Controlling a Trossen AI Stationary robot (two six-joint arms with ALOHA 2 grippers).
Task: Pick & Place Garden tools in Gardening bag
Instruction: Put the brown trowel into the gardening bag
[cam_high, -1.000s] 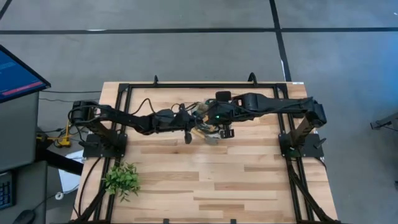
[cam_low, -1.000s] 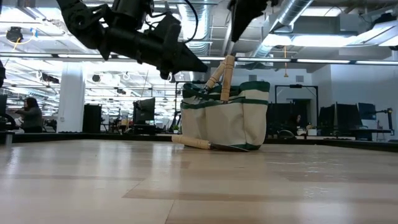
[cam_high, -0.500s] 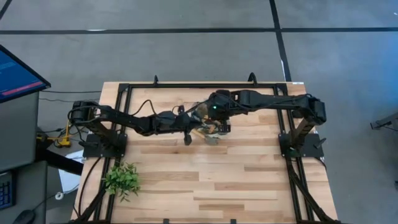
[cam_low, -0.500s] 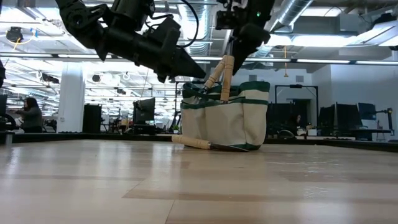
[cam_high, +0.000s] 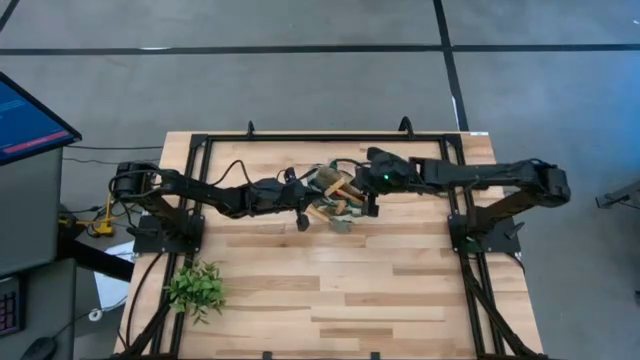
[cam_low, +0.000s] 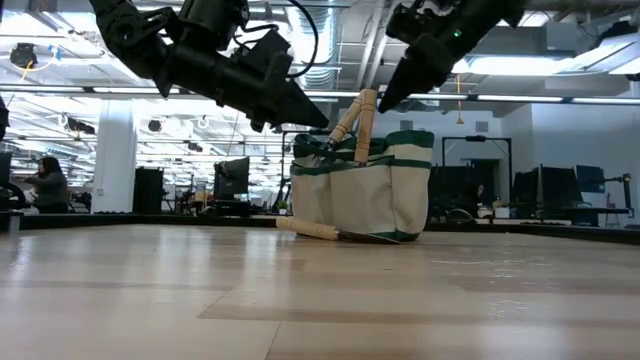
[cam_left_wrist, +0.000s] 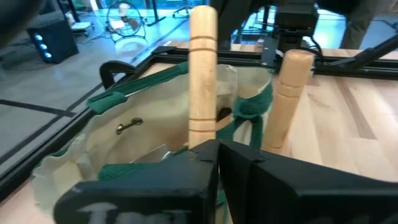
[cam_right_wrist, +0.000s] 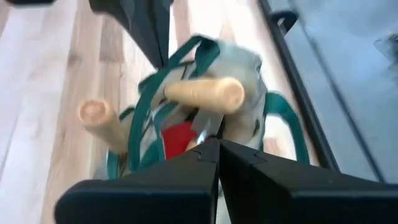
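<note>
- You've got most of the job behind you: the gardening bag (cam_low: 362, 190) stands upright at the far middle of the table (cam_high: 340, 290), and two wooden handles (cam_low: 364, 125) stick up out of it, with a gap between them.
- Your right wrist view looks down into the bag and shows a red tool (cam_right_wrist: 177, 138) in there too, beside those handles — so at least three tools seem to be in.
- One piece is left, as far as I can judge: a trowel (cam_low: 330, 232) lies flat on the wood, just in front of the bag and touching or nearly touching its base.
- Your left gripper (cam_low: 315, 112) hangs clenched and empty above the bag's rim on one side.
- Your right gripper (cam_low: 388, 98) hangs above the other side, likewise clenched on nothing.
- The leafy plant (cam_high: 196, 288) sits well apart, near the table's front-left corner.
- No brand, label or writing can be read on the bag or the tools; the monitor (cam_high: 25, 115) beside the table shows a blue screen, but its text is too small to make out.
</note>
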